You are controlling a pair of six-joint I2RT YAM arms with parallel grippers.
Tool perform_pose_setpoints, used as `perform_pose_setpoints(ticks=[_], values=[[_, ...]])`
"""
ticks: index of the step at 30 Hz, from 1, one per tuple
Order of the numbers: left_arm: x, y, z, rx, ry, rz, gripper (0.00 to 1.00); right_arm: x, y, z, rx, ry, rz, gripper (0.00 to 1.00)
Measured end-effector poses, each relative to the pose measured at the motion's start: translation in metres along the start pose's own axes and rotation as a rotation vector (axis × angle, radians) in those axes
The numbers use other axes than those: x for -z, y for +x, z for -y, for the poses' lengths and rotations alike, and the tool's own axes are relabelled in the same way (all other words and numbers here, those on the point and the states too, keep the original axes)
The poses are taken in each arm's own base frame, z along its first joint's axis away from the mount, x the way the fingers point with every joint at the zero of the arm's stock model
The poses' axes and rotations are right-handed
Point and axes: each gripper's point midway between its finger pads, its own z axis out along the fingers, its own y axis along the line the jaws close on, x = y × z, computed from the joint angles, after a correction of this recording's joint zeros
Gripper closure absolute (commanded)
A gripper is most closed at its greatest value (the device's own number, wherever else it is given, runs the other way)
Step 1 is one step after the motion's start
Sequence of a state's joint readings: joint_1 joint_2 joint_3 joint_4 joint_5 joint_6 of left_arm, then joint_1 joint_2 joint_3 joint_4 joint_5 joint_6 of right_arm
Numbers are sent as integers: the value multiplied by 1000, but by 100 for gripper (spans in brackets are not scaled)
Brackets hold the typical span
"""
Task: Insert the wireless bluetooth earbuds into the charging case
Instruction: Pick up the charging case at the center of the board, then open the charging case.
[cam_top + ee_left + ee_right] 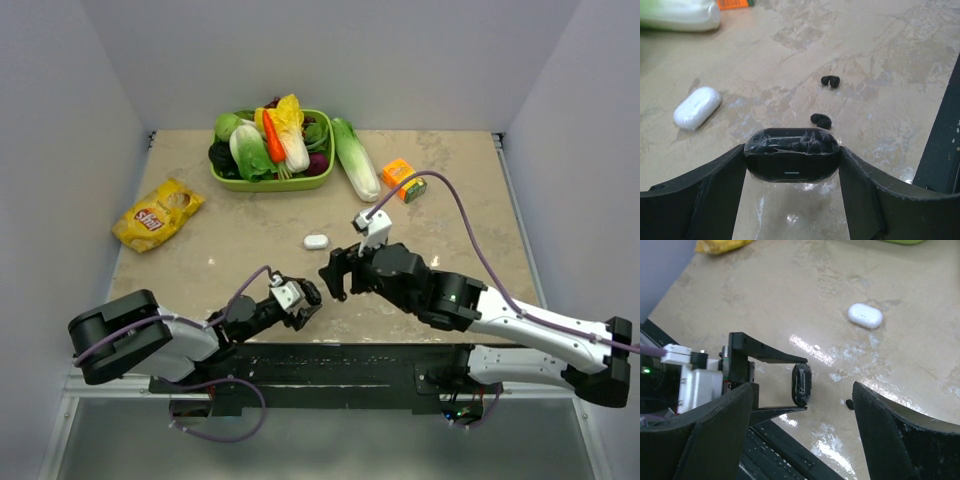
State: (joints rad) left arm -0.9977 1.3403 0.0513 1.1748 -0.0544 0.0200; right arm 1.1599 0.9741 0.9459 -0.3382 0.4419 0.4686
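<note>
My left gripper [308,295] is shut on a black charging case [791,155] and holds it by its two ends, its lid closed. The held case also shows in the right wrist view [802,385]. Two glossy black earbuds [830,81] [821,120] lie on the table just beyond the case. One black bud shows in the right wrist view [849,403]. My right gripper [335,272] is open and empty, hovering over the left gripper's tips. A closed white case [316,241] lies further back. No white earbuds are in view.
A green basket [262,183] of vegetables stands at the back, with a napa cabbage [355,158] and an orange box [403,178] to its right. A yellow chips bag [157,213] lies at the left. The black base rail [330,360] runs along the near edge.
</note>
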Motion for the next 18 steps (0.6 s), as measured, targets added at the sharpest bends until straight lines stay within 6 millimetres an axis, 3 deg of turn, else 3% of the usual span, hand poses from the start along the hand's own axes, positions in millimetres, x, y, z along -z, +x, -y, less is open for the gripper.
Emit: perform_pose_setpoints(ticks=[4,7,13,18], values=[[-1,-21,7,-77,55,78,100,-16,24,-5,52,-5,-89,19],[3,-49,13,-115,87,173,100,-25,37,-7,77,-11,-135,20],[16,-102,26,-171,127,363,100,-34,49,-14,89,-45,-174,22],[23,-118,31,-197,132,422,100,-38,52,-18,86,-66,-182,23]])
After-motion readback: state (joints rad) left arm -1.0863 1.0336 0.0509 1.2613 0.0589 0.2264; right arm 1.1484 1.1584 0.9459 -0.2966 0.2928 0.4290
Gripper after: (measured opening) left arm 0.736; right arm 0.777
